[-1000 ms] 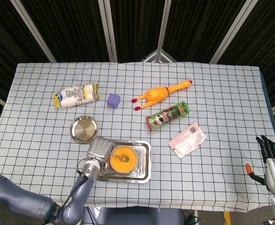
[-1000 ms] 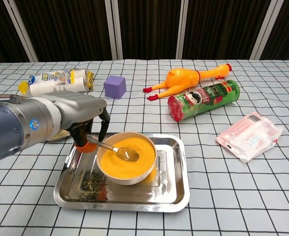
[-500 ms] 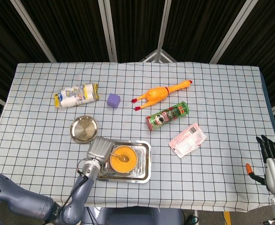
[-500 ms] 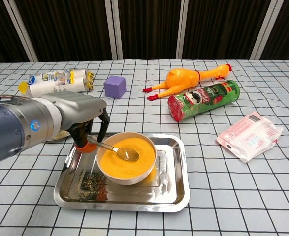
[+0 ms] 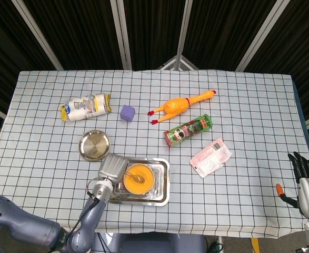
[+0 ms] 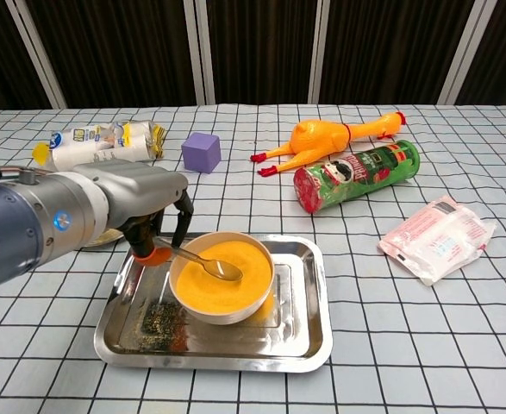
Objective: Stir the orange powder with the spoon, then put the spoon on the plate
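Overhead, a checked tablecloth (image 5: 249, 105) meets dark curtains (image 5: 143, 31); left robot hand (image 6: 153, 220) holds the spoon (image 6: 205, 263), right robot hand (image 5: 304, 176) spread.

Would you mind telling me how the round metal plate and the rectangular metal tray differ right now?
The round metal plate is smaller and circular; the rectangular metal tray is larger with rounded corners. The plate appears bare, while the tray carries the bowl of orange powder. The plate lies farther from the robot, the tray near the table edge. Both are shiny metal.
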`<action>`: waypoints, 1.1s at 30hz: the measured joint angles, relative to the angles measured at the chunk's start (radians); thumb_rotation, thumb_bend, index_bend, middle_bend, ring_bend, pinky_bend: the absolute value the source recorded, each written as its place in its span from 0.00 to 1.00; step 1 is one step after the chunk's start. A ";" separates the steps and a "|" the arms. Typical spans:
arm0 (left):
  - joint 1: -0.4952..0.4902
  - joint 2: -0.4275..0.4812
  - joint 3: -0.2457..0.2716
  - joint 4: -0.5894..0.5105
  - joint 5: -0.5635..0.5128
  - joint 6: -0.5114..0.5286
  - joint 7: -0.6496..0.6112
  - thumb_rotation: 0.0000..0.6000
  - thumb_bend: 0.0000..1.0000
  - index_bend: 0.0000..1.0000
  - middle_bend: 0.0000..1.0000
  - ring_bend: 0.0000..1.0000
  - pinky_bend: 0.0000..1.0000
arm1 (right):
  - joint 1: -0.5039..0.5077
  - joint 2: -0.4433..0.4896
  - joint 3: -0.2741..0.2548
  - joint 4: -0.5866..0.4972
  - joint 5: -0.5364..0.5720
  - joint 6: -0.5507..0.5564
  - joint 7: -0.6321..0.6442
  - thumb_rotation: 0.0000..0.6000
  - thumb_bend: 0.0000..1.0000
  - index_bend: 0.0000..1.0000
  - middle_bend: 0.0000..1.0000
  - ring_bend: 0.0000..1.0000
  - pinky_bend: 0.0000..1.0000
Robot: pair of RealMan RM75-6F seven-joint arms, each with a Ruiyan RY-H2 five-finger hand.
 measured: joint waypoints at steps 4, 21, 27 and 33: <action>0.000 0.003 0.005 -0.001 0.012 0.003 -0.001 1.00 0.58 0.57 1.00 1.00 0.97 | 0.000 0.000 0.000 0.000 0.001 0.000 0.000 1.00 0.41 0.00 0.00 0.00 0.00; -0.003 0.025 0.144 0.051 0.326 0.058 0.063 1.00 0.64 0.80 1.00 1.00 0.97 | 0.001 0.001 0.002 -0.002 0.002 -0.002 0.005 1.00 0.41 0.00 0.00 0.00 0.00; -0.020 0.047 0.214 0.104 0.459 0.056 0.167 1.00 0.65 0.80 1.00 1.00 0.97 | 0.001 0.002 0.001 -0.004 0.004 -0.004 0.007 1.00 0.41 0.00 0.00 0.00 0.00; -0.047 0.059 0.267 0.175 0.588 0.023 0.247 1.00 0.65 0.81 1.00 1.00 0.97 | 0.001 0.003 0.002 -0.006 0.005 -0.005 0.013 1.00 0.41 0.00 0.00 0.00 0.00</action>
